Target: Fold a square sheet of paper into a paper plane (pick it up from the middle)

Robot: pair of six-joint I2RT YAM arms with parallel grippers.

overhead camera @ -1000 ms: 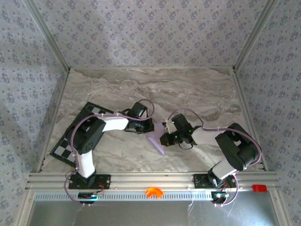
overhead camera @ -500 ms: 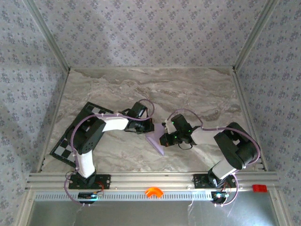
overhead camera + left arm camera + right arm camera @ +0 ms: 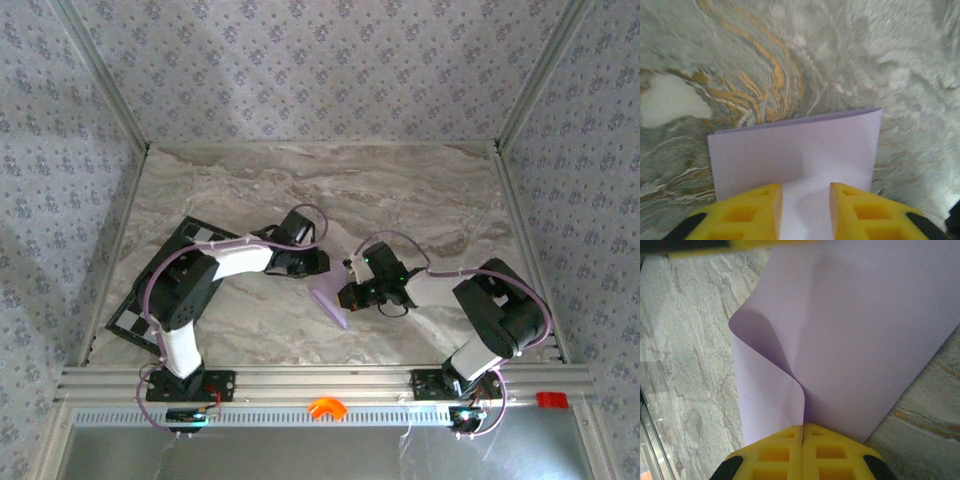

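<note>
we see right gripper [image 3: 803,429] clenched on the square sheet of paper [image 3: 855,340], lilac sheet buckled into a curl at the pinch, lying mid marble table [image 3: 400,190] between both arms, left gripper [image 3: 805,194] fingers parted above its other edge, not gripping

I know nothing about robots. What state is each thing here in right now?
Square sheet of paper: bent, one flap curling up, pinched at an edge.
Left end effector: open, fingers apart over the sheet.
Right end effector: shut on the sheet.
Checkered board: lying flat, partly under the left arm.
</note>
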